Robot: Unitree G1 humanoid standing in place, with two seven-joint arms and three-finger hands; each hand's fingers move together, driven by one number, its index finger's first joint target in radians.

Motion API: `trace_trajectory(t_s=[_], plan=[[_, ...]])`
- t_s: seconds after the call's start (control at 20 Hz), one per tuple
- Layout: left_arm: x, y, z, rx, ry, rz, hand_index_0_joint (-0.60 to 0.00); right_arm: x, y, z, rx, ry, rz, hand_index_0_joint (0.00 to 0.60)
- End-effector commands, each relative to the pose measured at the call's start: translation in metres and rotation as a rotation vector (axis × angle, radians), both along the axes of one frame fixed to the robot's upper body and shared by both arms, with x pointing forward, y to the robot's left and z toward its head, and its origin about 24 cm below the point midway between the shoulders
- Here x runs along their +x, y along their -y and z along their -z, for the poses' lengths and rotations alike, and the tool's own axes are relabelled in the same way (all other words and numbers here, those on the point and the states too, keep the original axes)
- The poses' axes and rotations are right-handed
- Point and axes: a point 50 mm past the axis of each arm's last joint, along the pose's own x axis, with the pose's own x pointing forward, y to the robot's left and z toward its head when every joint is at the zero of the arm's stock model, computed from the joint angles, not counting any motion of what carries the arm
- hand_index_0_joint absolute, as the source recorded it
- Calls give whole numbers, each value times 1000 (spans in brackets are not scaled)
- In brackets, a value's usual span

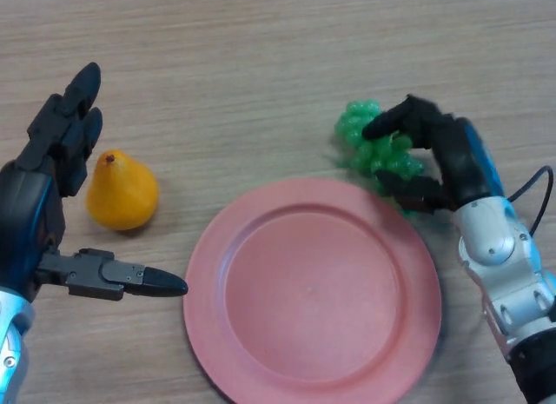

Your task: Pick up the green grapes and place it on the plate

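Where wooden table shows, right hand grips green grapes

one grape bunch, one pear, one plate

The background I see is a light wood-grain table filling the view, evenly lit.

Wood-grain tabletop, light brown. Red plate lies near the front, centre. Yellow pear sits upright to the plate's left, apart from it. Green grapes lie just beyond the plate's far right rim
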Motion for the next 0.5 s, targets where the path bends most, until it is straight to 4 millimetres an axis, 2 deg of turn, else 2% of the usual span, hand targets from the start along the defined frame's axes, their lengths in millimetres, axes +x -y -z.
trace_trajectory(t_s=[0.05,0.3,0.5], plan=[[-10,-7,-33,52,217,-9,0,2,0,-62,166,264,-14,600],[-11,-7,-33,56,195,-6,0,-9,5,-103,420,343,-38,600],[-11,-4,-35,52,194,0,0,-36,0,-120,495,365,-117,600]])
